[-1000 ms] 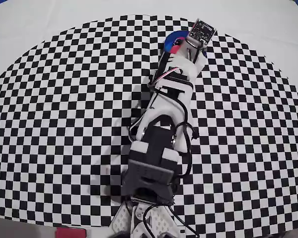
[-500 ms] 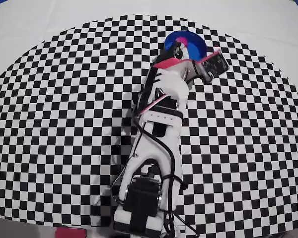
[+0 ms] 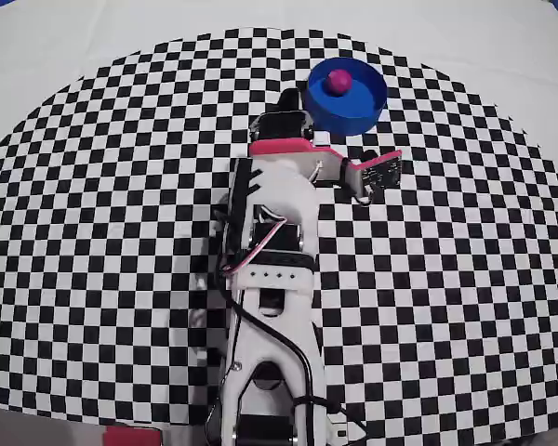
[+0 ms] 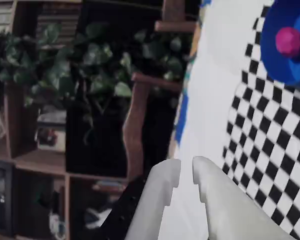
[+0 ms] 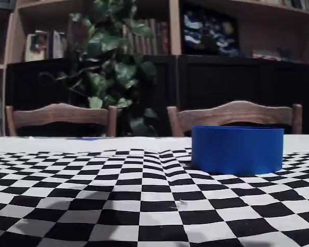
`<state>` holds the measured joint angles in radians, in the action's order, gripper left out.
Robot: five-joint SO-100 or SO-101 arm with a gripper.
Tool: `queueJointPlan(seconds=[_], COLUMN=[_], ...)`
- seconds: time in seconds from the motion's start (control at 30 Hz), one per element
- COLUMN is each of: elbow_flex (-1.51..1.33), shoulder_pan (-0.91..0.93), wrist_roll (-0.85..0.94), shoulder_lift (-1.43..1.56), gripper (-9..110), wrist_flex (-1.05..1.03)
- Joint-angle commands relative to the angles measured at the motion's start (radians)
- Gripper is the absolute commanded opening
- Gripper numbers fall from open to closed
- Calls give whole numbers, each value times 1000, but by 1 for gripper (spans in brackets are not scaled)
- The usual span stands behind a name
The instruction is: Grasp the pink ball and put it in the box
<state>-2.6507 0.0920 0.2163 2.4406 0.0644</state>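
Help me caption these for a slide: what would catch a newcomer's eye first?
The black-and-white checkered cloth fills the table. On it, at the top in the overhead view, stands the bright blue box with the pink ball already inside. The white arm stretches up from the bottom edge, its gripper empty, fingers slightly apart.

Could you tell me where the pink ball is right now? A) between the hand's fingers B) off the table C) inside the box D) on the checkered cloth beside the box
C: the overhead view shows the ball resting inside the box, as does the wrist view.
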Motion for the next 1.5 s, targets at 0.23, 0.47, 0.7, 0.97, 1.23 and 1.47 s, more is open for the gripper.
queueJointPlan(seconds=[0.23, 0.47, 0.7, 0.97, 1.23, 1.47], elbow_flex=[-221, -304, -373, -454, -460, -460], shoulder_pan=[-29, -60, -107, -120, -114, -112], wrist_roll=[-97, -120, -138, -143, -144, -144], shoulder_lift=[377, 529, 652, 782, 811, 811], gripper=[0, 0, 0, 0, 0, 0], wrist_flex=[-186, -341, -449, -583, -736, -828])
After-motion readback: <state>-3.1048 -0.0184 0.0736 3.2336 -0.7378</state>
